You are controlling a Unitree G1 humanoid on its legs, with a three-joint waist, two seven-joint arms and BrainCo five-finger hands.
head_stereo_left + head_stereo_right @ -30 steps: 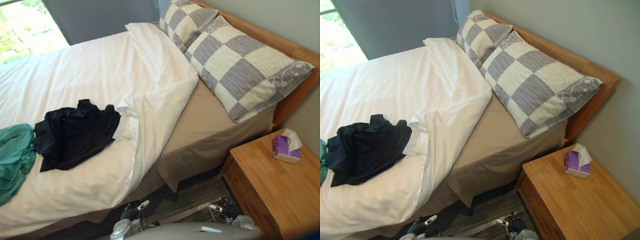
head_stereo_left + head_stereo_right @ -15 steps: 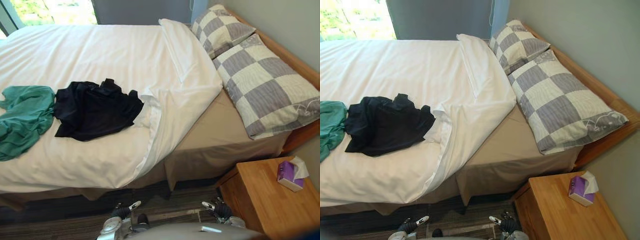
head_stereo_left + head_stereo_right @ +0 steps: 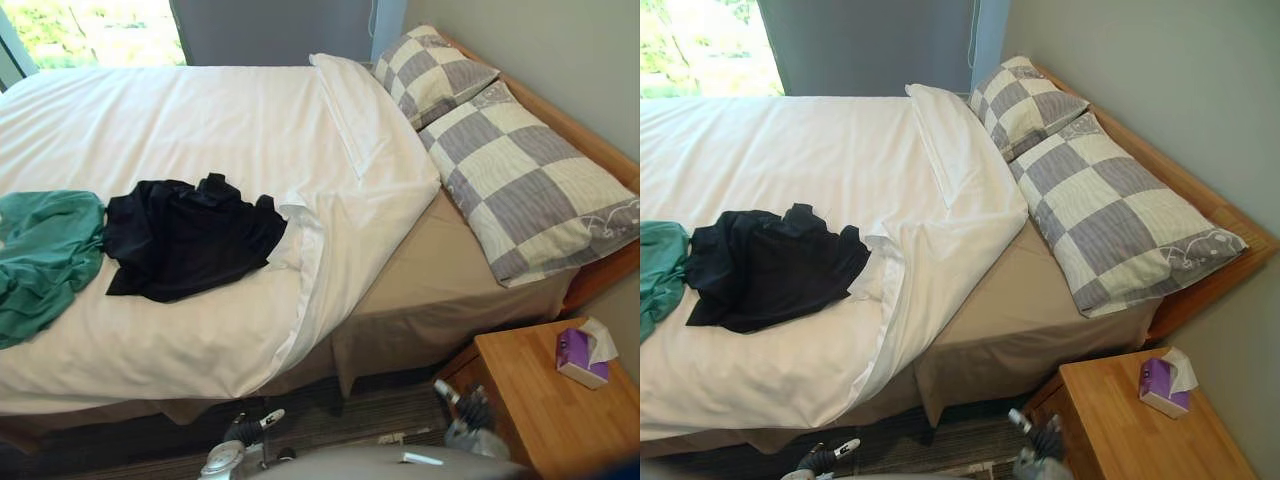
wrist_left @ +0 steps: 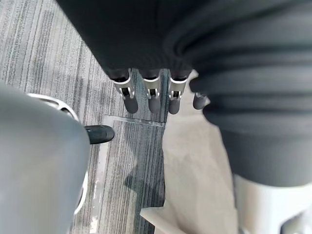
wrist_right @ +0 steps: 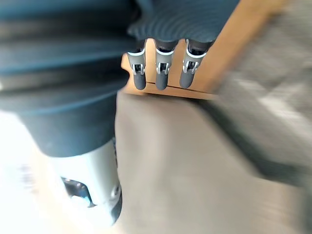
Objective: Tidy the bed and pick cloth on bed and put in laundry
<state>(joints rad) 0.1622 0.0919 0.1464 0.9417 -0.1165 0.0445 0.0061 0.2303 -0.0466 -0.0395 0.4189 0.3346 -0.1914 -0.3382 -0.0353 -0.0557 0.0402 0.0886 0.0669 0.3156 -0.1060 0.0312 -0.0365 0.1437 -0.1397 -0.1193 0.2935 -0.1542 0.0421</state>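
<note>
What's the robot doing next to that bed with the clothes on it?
The robot is standing beside the bed and has not picked anything up yet. Its left hand and right hand hang low with straight fingers, holding nothing. A black cloth and a green cloth lie on the white blanket. The blanket is folded back at one corner, so the tan sheet shows. Two checked pillows sit at the head of the bed.

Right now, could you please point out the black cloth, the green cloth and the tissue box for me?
black cloth [image 3: 185, 238]: left eye view, middle of the bundle.
green cloth [image 3: 45, 255]: left eye view, its crumpled middle.
tissue box [image 3: 574, 351]: left eye view, purple side.
</note>
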